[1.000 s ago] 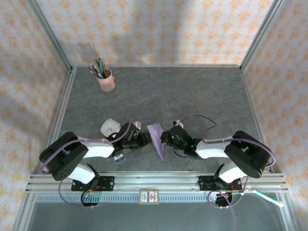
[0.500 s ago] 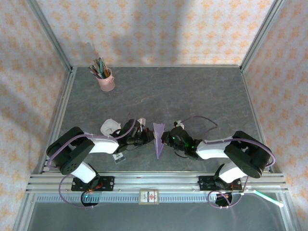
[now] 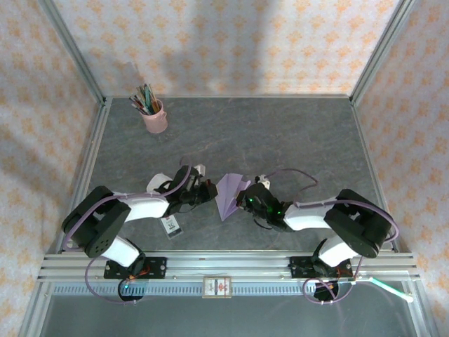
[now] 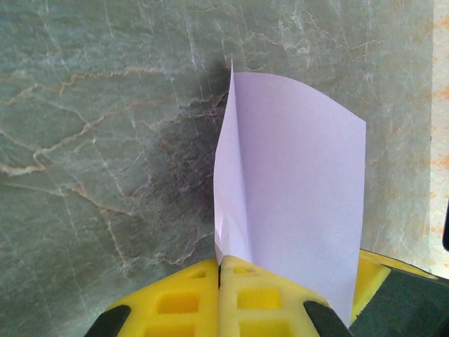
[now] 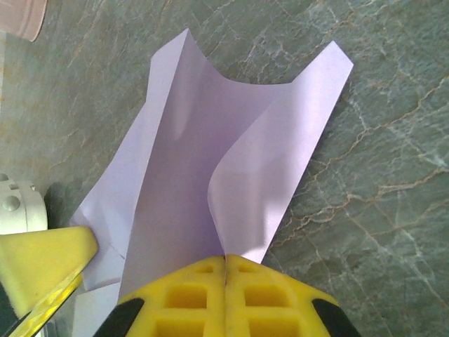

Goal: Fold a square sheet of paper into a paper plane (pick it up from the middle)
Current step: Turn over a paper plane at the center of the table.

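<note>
The paper plane (image 3: 230, 196), lavender and partly spread open, is held between the two arms near the front middle of the grey worktop (image 3: 280, 133). The left gripper (image 3: 210, 191) has its jaws pressed fully together on the paper's left side. The right gripper (image 3: 243, 199) has its jaws clamped likewise on the right side. A pink cup of pens (image 3: 154, 116) stands well apart, at the far left.

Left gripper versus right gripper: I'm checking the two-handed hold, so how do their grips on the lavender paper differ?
Seen from above, the left gripper meets the lavender paper from its left, the right gripper from its right. Before the left gripper the paper shows one broad curved panel; before the right gripper it opens into two flaps. Both are shut on it.
</note>
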`<action>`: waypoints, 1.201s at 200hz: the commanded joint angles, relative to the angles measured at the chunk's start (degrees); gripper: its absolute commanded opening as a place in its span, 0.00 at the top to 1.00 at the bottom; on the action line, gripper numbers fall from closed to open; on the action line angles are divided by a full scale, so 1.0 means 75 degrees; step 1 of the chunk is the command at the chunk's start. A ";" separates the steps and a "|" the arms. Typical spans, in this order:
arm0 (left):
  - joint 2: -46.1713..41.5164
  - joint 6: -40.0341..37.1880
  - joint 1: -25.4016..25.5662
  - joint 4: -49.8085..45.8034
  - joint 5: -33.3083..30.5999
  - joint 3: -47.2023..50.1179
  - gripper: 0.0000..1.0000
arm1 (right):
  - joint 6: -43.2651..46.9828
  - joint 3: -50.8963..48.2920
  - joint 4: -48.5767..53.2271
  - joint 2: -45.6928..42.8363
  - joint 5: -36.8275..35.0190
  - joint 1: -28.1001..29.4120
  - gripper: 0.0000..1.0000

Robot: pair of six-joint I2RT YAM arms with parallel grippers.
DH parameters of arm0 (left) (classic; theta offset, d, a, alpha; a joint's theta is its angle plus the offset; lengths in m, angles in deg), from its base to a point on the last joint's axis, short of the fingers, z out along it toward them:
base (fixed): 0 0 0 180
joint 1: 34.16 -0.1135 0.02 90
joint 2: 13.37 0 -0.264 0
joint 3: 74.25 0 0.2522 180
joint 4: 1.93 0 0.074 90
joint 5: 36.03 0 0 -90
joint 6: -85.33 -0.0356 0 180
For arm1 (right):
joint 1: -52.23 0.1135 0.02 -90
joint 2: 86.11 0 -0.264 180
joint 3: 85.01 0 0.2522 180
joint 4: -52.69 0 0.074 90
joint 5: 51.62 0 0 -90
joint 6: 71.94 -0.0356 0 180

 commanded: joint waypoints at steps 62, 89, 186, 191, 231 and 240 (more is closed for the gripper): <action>0.0270 -0.0394 -0.0107 -0.0220 0.0126 -0.0176 0.94 | -0.0028 0.0184 -0.0185 -0.0047 -0.0242 -0.0036 0.83; 0.0277 -0.0400 -0.0107 -0.0204 0.0151 -0.0171 0.86 | 0.0049 0.0189 -0.0214 -0.0118 -0.0124 -0.0034 0.80; -0.1446 -0.0807 0.0049 -0.1933 -0.1474 -0.0423 0.43 | 0.0192 -0.0032 0.0282 -0.0705 -0.0222 -0.0066 0.72; -0.1538 -0.0819 0.0113 -0.2019 -0.1563 -0.0457 0.43 | 0.0228 -0.0048 0.0348 -0.0778 -0.0237 -0.0071 0.71; -0.1256 -0.0908 0.1126 -0.2598 -0.2047 -0.1145 0.44 | 0.0758 0.0062 0.1526 -0.1701 -0.0841 -0.0246 0.60; -0.1010 -0.0966 0.1268 -0.2674 -0.2101 -0.1367 0.45 | 0.0923 0.0118 0.1840 -0.1902 -0.1009 -0.0357 0.59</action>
